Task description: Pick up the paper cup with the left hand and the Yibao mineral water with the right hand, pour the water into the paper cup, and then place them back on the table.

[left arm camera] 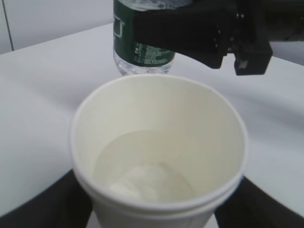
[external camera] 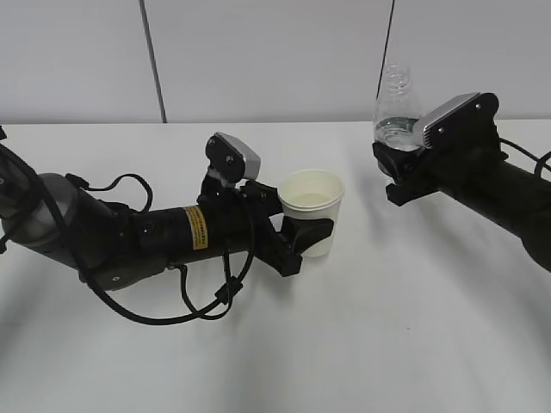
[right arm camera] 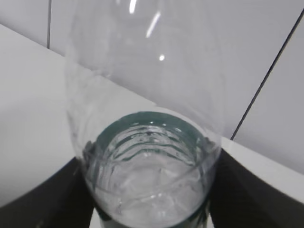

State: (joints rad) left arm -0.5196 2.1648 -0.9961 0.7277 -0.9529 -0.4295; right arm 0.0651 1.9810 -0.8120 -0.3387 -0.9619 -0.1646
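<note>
With water already standing in the paper cup (external camera: 312,206), what remains appears to be setting both vessels back on the table (external camera: 362,344). The left hand (external camera: 303,234) pinches the cup around its lower wall, jaws closed against both sides; the cup is upright, mouth up, long axis vertical. Whether its base touches the tabletop or sits just above it cannot be told. The right hand (external camera: 398,163) grips the Yibao mineral water (external camera: 397,110) around its labelled body, jaws pressed on the bottle; the bottle is upright, capless neck up, long axis vertical, well apart from the cup and to its right near the far edge. Its base's contact with the table is uncertain. To finish well, each vessel should be lowered straight down without tilt, both grippers releasing only once the bases rest flat, then backing away level so neither gets nudged.
</note>
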